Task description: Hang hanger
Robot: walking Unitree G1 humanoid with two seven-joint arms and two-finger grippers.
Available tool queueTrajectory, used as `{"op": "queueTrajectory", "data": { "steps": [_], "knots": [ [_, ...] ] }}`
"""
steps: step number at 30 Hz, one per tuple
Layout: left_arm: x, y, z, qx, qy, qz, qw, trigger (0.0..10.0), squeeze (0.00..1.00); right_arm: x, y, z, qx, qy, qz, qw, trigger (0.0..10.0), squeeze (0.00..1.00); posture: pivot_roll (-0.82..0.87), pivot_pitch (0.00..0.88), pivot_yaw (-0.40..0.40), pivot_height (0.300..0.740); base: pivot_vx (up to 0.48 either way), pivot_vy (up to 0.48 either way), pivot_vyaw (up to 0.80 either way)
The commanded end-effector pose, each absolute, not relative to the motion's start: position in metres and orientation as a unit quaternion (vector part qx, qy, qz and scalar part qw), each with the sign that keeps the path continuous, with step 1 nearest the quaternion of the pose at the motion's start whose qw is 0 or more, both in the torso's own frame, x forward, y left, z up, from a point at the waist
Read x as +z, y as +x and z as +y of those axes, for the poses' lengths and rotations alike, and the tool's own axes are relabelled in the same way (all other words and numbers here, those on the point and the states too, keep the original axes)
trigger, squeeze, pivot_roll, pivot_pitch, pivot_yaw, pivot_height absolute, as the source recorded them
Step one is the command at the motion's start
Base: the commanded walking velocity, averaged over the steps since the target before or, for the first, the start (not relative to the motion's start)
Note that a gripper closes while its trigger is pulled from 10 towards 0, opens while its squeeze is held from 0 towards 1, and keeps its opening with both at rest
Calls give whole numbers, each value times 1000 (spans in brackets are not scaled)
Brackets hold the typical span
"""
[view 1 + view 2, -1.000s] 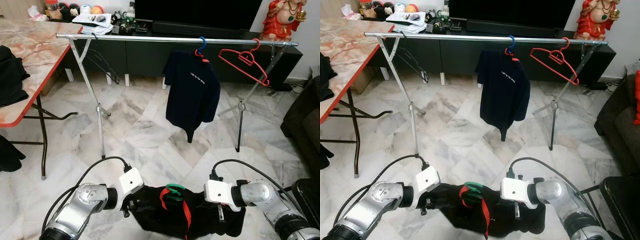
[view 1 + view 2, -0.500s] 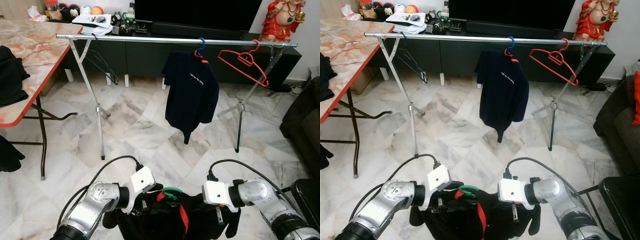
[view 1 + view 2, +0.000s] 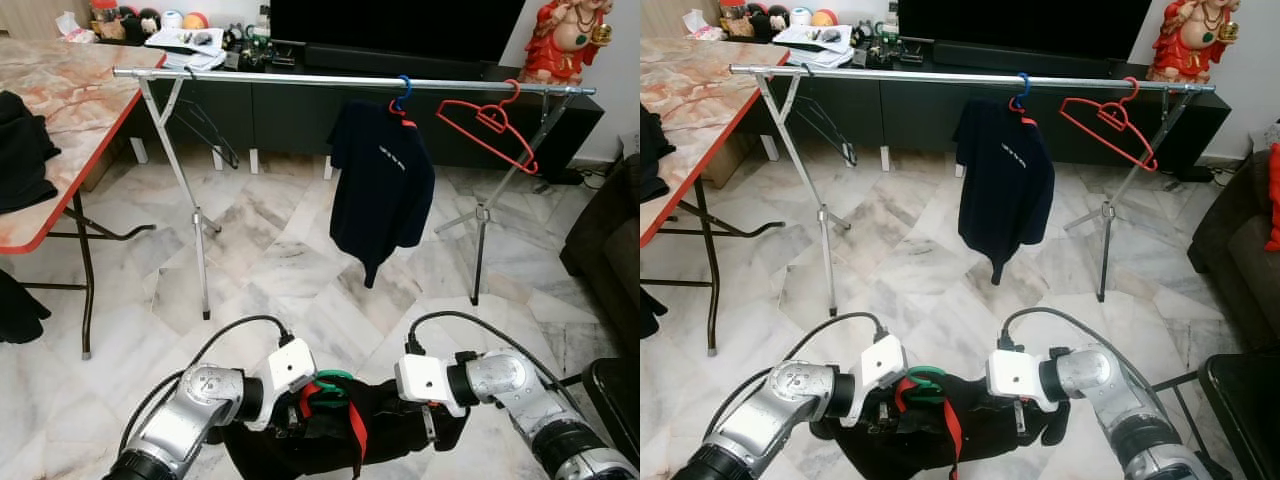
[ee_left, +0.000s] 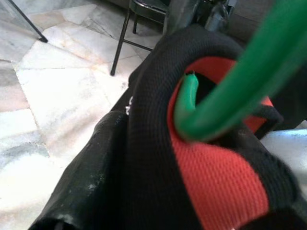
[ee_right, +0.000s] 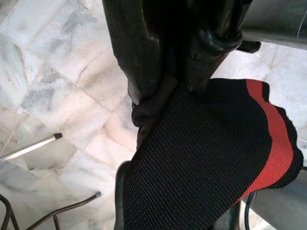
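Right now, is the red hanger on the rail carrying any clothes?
No, the red hanger hangs bare on the rail, beside the dark shirt.

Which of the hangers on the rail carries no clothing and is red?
The red hanger near the right end of the rail. It hangs bare and tilted, whereas the blue-hooked hanger beside it carries the dark shirt.

Both eye views look forward and down from the head over the marble floor (image 3: 290,260) to the clothes rail (image 3: 300,78) (the right eye's picture sits slightly offset). Each wrist view looks along its end effector, pressed very close against the black garment (image 4: 144,158), with floor beyond.
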State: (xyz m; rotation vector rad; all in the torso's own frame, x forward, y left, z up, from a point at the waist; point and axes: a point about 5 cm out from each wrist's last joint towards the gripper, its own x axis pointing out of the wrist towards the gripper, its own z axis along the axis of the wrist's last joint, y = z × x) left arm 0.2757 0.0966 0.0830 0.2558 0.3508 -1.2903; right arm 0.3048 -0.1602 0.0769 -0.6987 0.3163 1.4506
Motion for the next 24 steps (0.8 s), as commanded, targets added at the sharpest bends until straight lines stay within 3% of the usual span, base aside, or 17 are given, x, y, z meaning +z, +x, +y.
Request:
{"op": "queueTrajectory", "data": {
  "steps": [1,24],
  "knots": [
    [82,275,92,-601,113,165,774,0,0,92,313,-157,637,-312,106,697,0,0,17,126,-110,721,0,0,0],
    [82,274,87,-600,111,166,775,0,0,94,318,-157,623,-312,104,710,0,0,18,126,-109,721,0,0,0]
  ]
}}
